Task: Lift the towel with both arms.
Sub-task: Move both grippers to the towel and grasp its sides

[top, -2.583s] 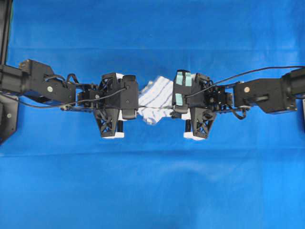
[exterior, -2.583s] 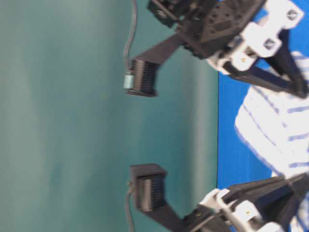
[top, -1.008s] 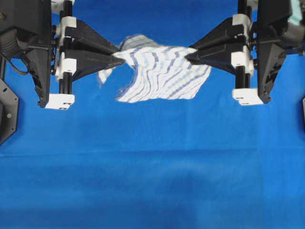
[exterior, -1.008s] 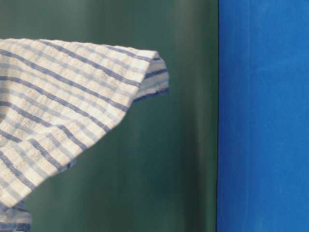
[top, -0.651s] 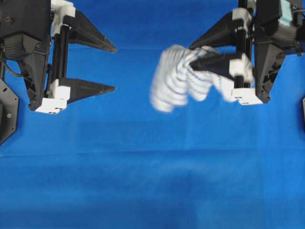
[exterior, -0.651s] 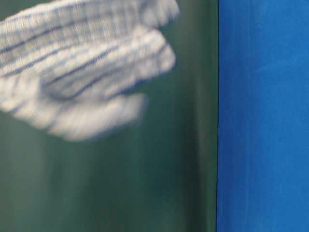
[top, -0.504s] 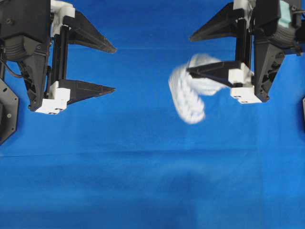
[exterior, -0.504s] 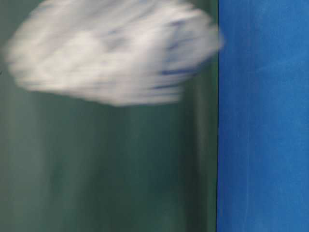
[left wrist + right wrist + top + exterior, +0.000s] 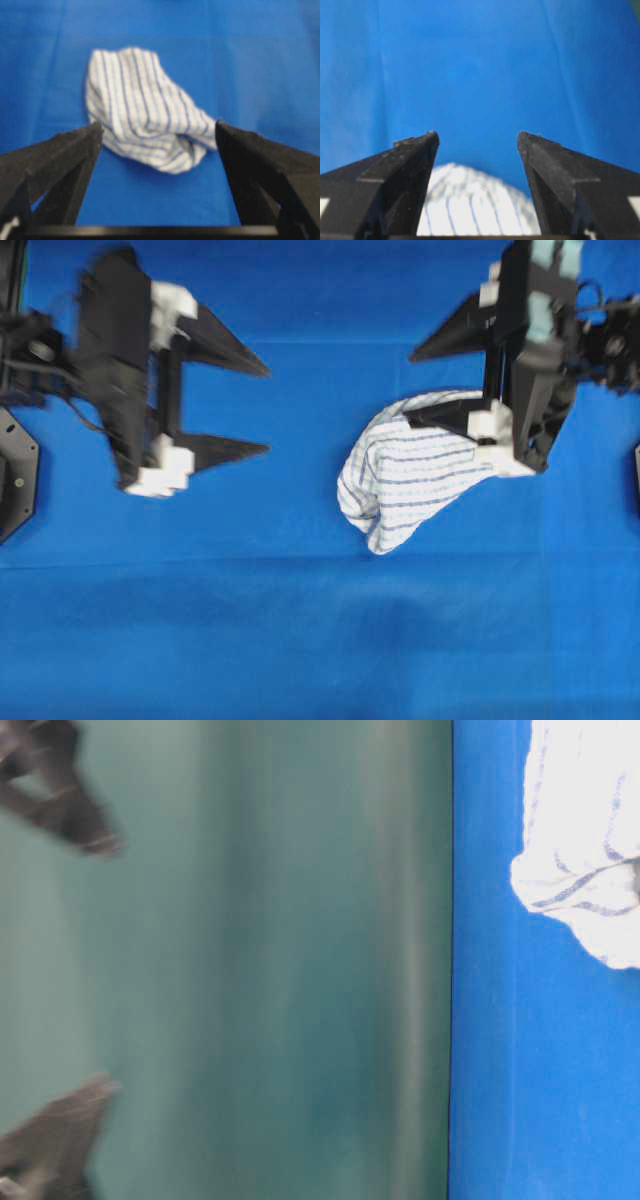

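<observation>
Towel (image 9: 405, 480) crumpled, long axis slanting toward right claw (image 9: 415, 385); left claw (image 9: 265, 410) and right both spread.

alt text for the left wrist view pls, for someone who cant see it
A crumpled white towel with thin blue stripes lies on a blue table covering, slightly out of focus. In the foreground the two black pointed fingers of the left end effector stand wide apart, framing the towel without touching it.
</observation>
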